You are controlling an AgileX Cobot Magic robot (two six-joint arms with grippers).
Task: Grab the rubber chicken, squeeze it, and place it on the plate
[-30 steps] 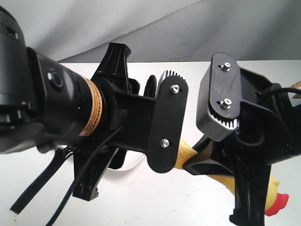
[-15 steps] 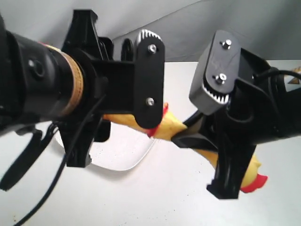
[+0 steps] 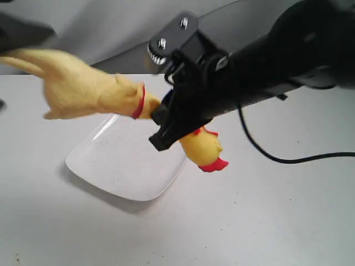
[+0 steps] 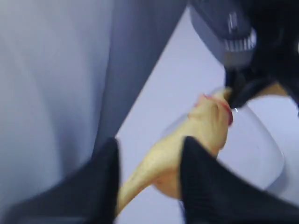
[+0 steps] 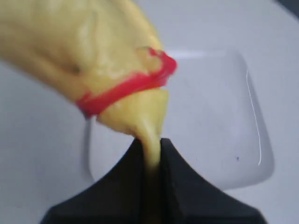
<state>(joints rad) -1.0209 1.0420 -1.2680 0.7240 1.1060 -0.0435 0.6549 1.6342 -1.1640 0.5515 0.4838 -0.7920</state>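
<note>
The yellow rubber chicken (image 3: 89,88) hangs in the air above the white plate (image 3: 127,166). My right gripper (image 3: 166,119) is shut on its neck, just past the red neck ring (image 3: 138,101). The head with the red beak (image 3: 208,152) droops below the fingers. In the right wrist view the neck is pinched flat between the shut jaws of the right gripper (image 5: 152,154), with the plate (image 5: 224,116) beneath. My left gripper (image 4: 149,186) is open. Its blurred fingers (image 4: 203,186) straddle the chicken's tail end (image 4: 187,149) with a wide gap.
The white table (image 3: 266,221) spreads around the plate. A grey cloth backdrop (image 3: 111,27) hangs behind it. A black cable (image 3: 288,159) trails from the right arm over the table at the right. A dark blur of the left arm (image 3: 22,33) shows at the top left corner.
The left arm has swung away to the upper left, out of the exterior view's middle. The right arm has turned and carried the chicken leftward over the plate.
</note>
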